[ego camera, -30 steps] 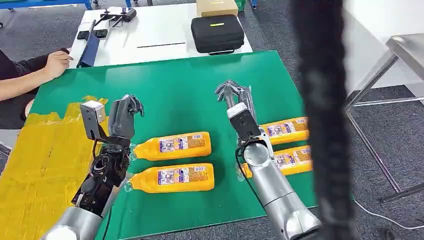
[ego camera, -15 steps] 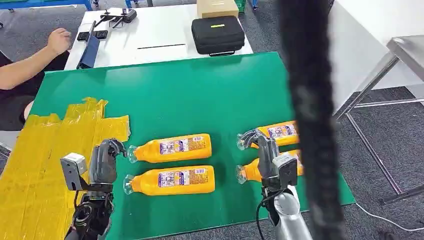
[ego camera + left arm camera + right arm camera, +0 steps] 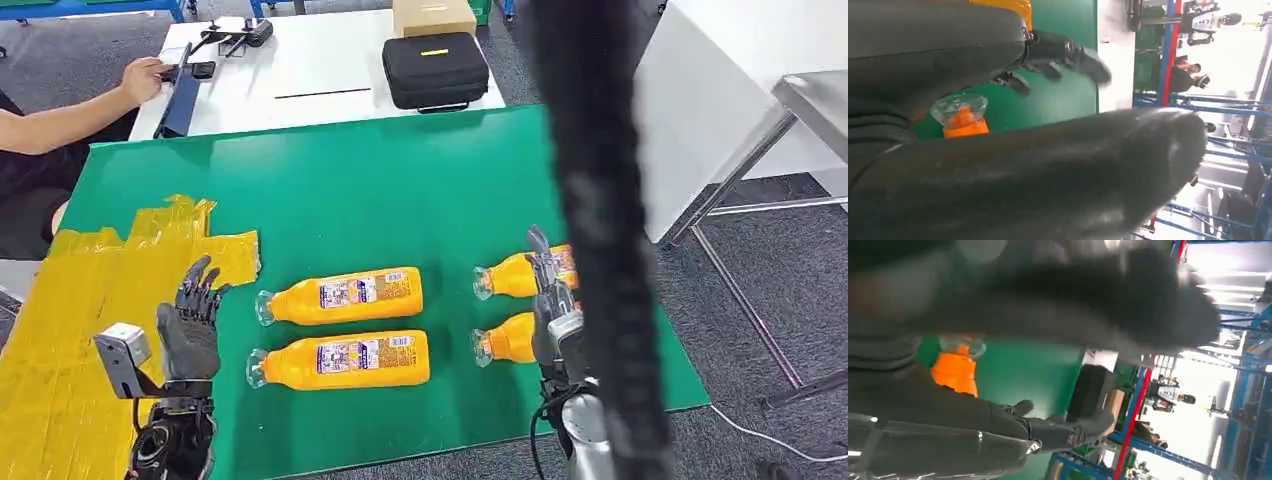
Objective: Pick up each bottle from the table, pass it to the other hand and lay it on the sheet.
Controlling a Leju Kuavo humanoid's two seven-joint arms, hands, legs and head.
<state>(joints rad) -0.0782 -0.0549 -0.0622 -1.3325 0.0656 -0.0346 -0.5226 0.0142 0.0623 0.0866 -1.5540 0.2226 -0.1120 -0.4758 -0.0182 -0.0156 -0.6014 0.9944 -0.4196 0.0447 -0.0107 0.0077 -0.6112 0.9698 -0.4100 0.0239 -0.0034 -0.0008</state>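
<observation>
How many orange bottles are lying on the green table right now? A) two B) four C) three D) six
B: the head view shows four, a pair in the middle, the far one and the near one, and a pair by the right hand, the far one and the near one, all on the green table.

no text can be read anywhere. the two orange bottles lying side by side on the green table, the upper bottle point(image 3: 340, 295) and the lower bottle point(image 3: 342, 360), each carry a white and blue label with print too small and blurred to make out. the black case point(image 3: 435, 67) on the white table bears a small yellow mark, also unreadable.
</observation>
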